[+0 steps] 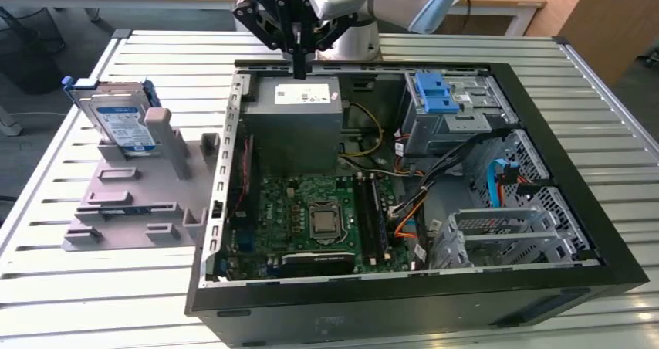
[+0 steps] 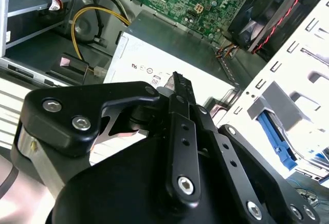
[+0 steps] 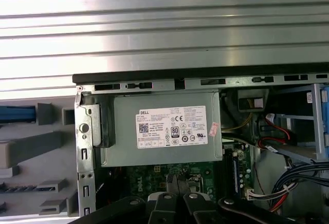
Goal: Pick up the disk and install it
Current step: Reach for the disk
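Black linkages of the hand [image 2: 177,82] closest to the lens in the second wrist view, fingertips pressed together, pinching nothing. Hanging over the far rim of the open computer case [image 1: 412,306], tips pointing down at the back edge of the grey box [image 1: 299,125] with the white sticker. Touching it or just clear of it: cannot tell. Same grey box directly below the fingertips [image 3: 175,183] in the first wrist view, its sticker facing up, the case's metal rim running along its far edge.

Disk [image 1: 122,123] well apart from the hand, toward the exterior view's left, outside the case. Standing on edge in a grey holder [image 1: 134,206], label face showing, blue frame along its top and side edges. Upright case wall between hand and disk.

Slatted surface [image 1: 82,287] bare around the holder and behind the case, open room on that side. Tighter inside the case: motherboard [image 1: 314,210] past the grey box, drive cage [image 1: 453,106] with a blue latch toward the exterior view's right of the hand, cables [image 1: 443,167] bunched beside it.
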`<state>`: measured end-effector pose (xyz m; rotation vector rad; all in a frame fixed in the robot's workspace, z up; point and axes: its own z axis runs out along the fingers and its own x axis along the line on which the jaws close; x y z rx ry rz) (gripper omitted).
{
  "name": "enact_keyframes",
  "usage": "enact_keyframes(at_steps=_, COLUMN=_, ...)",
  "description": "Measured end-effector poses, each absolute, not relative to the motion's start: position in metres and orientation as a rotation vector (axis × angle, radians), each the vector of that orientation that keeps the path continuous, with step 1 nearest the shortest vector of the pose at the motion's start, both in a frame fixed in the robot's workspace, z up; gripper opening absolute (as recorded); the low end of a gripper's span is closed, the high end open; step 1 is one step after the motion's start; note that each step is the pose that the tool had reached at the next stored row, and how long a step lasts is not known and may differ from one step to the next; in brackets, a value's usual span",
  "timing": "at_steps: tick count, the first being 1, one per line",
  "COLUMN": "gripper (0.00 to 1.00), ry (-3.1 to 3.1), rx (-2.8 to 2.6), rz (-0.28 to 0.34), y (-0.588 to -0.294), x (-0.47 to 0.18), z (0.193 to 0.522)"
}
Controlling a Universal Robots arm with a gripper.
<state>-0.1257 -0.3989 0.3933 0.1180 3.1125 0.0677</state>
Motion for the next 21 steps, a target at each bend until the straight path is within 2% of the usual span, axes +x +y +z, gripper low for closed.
enact_keyframes(at_steps=21, gripper=0.11, ry=3.112, rx=0.118, rz=0.068, y=-0.3989, x=-0.1305, z=0.393)
